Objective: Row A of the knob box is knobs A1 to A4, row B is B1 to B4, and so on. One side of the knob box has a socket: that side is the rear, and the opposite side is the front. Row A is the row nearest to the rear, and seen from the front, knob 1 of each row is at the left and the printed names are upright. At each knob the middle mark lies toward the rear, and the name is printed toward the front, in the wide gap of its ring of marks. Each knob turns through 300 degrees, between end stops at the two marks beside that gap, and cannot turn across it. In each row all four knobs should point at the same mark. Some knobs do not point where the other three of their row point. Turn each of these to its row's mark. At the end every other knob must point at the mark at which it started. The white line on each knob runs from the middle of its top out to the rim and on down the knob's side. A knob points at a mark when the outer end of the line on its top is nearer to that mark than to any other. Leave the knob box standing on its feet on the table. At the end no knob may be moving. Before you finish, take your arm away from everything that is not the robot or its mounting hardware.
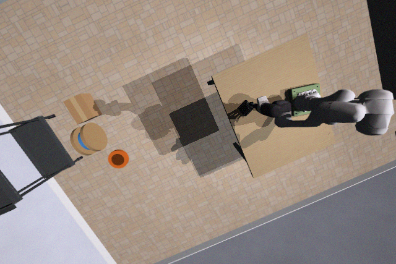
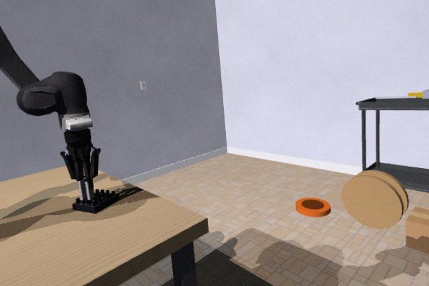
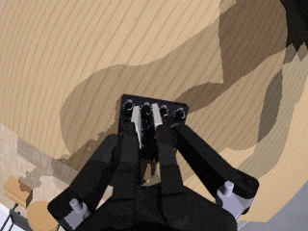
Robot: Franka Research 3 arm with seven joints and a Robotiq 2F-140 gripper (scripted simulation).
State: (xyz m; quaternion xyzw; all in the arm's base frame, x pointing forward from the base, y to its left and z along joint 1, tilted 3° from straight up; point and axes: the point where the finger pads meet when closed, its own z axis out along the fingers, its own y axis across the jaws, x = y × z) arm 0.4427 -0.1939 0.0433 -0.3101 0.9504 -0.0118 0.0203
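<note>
The black knob box (image 1: 244, 107) (image 2: 84, 207) (image 3: 171, 105) stands flat on the wooden table. My gripper (image 2: 86, 200) (image 3: 146, 114) points down at it, its two pale fingertips a small distance apart. In the wrist view the tips stand either side of the second knob from the left in the far row, with a narrow gap visible beside the knob. The other far-row knobs show left and right of the fingers. My fingers hide much of the nearer rows. The white lines, printed names and socket are too small or hidden to read.
The table (image 1: 275, 66) (image 2: 138, 227) ends close to the knob box. A green board (image 1: 296, 94) with pale parts lies on the table beneath the arm. An orange ring (image 1: 118, 159) (image 2: 312, 207), a cardboard box (image 1: 81, 107) and a dark cart stand off the table.
</note>
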